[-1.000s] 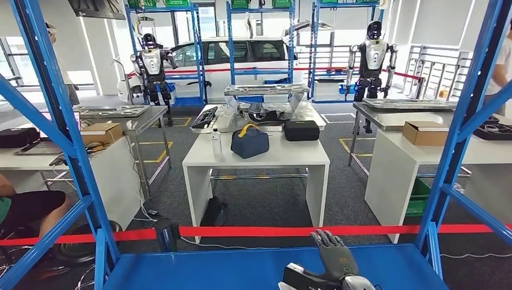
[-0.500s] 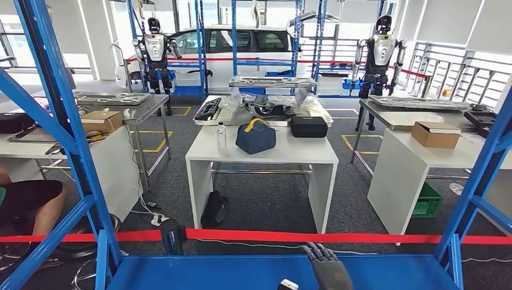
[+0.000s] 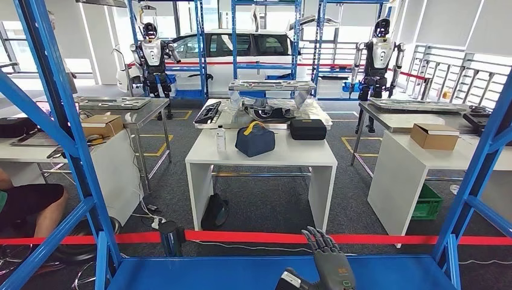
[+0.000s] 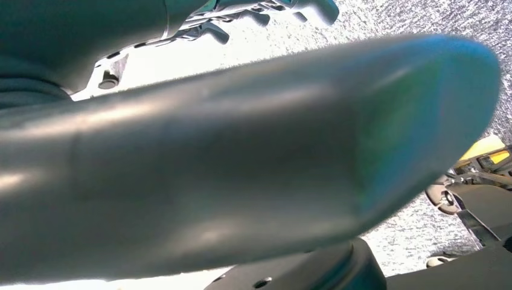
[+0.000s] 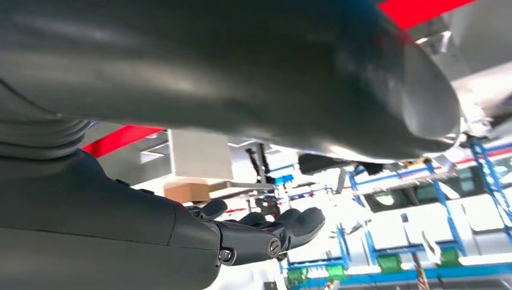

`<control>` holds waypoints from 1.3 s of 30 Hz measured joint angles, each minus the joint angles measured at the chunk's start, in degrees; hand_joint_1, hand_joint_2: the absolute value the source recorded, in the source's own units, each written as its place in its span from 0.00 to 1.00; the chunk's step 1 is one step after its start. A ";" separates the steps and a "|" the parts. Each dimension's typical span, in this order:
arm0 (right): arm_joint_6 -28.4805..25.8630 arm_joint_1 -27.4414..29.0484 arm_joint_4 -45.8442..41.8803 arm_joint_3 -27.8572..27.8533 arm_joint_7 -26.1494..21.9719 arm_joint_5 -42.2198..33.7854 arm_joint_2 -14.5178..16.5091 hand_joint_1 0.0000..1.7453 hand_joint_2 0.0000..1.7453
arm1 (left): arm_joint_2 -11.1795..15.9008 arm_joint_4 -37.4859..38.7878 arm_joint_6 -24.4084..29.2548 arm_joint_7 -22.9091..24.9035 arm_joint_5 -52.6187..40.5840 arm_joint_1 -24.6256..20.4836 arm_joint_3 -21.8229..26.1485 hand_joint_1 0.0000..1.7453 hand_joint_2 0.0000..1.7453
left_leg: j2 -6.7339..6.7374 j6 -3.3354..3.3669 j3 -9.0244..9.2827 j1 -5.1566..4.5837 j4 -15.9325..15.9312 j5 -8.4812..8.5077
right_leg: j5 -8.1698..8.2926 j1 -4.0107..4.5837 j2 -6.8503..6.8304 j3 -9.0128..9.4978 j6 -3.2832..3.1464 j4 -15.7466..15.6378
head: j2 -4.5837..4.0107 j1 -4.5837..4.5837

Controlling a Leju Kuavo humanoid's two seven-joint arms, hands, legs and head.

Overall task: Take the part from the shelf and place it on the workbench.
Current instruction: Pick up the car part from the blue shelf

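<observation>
One right hand (image 3: 329, 266), fingers apart and holding nothing, above the blue shelf deck (image 3: 199, 275). Left hand (image 4: 265, 12): finger state cannot be told. Part: not located. Risk: reaching blind could knock the shelf upright (image 3: 468, 181).

No text, label, brand or number that I can see is readable. A small yellow mark on the back of my right hand (image 3: 334, 270) is too small to make out.
</observation>
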 joint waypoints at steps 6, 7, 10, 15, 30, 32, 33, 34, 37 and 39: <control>-0.14 1.32 -2.77 -0.10 -0.52 -0.03 -0.06 0.00 0.00 | -0.02 0.00 0.01 0.02 -0.37 0.00 0.02 0.00 0.00 | 0.00 -0.01 0.01 0.01 -0.02 -0.01 | -0.02 0.01 0.00 0.00 -0.01 0.00 | 0.00 0.00; -0.13 1.39 -2.98 -0.10 -0.53 -0.04 -0.07 0.00 0.25 | -0.02 0.00 0.01 0.02 -0.37 0.00 0.02 0.00 0.00 | 0.00 -0.01 0.01 0.01 -0.02 -0.01 | -0.02 0.01 0.00 0.00 -0.01 0.00 | 0.00 0.00; 1.19 1.50 -3.50 -0.11 -0.97 -0.53 -0.11 0.00 1.00 | -0.02 0.00 -0.02 0.06 -0.50 -0.01 0.02 0.00 0.00 | 0.01 -0.01 0.01 0.01 -0.02 -0.01 | -0.02 0.01 0.01 0.00 -0.01 0.00 | 0.00 0.00; 9.53 2.24 -3.99 0.09 -0.91 -2.18 -0.47 0.00 1.00 | -0.05 0.00 -0.06 0.31 -0.83 -0.06 0.02 0.00 0.00 | -0.01 -0.01 0.01 0.00 -0.02 -0.01 | -0.02 0.00 0.00 0.01 -0.01 0.00 | 0.00 0.00; 18.79 -0.85 0.92 5.30 1.70 -0.37 -0.60 0.00 1.00 | -0.08 0.00 0.25 0.22 -0.52 -0.03 0.95 0.00 0.00 | -0.02 -0.01 0.01 0.00 -0.02 -0.01 | -0.02 0.02 0.00 0.03 -0.01 0.00 | 0.00 0.00; 19.03 -1.41 1.57 5.84 1.70 -0.35 -0.64 0.00 1.00 | -0.15 0.00 0.61 0.19 -0.54 -0.01 0.98 0.00 0.00 | -0.02 -0.01 0.01 0.00 -0.02 -0.01 | -0.02 0.02 0.00 0.03 -0.01 0.00 | 0.00 0.00; 19.06 -1.64 1.87 6.07 1.72 -0.27 -0.68 0.00 1.00 | -0.19 0.00 0.87 0.20 -0.54 0.00 1.00 0.00 0.00 | -0.02 -0.01 0.01 0.00 -0.02 -0.01 | -0.02 0.02 0.00 0.03 -0.01 0.00 | 0.00 0.00; 19.06 -1.85 2.14 6.31 1.82 -0.08 -0.73 0.00 1.00 | -0.25 0.00 1.10 0.22 -0.55 0.01 1.03 0.00 0.00 | -0.02 -0.01 0.01 0.00 -0.02 -0.01 | -0.02 0.02 0.00 0.03 -0.01 0.00 | 0.00 0.00; 19.08 -2.49 2.85 7.26 2.67 1.09 -0.95 0.00 1.00 | -0.38 0.02 1.48 0.28 -0.55 0.02 1.27 0.00 0.00 | -0.02 -0.01 0.01 0.00 -0.02 -0.01 | -0.02 0.02 0.00 0.03 -0.01 0.00 | 0.00 0.00; 19.40 -2.90 3.32 7.99 3.18 1.96 -1.18 0.00 1.00 | -0.42 0.02 1.62 0.32 -0.57 0.02 1.43 0.00 0.00 | -0.02 -0.01 0.01 0.00 -0.02 -0.01 | -0.02 0.02 0.00 0.03 -0.01 0.00 | 0.00 0.00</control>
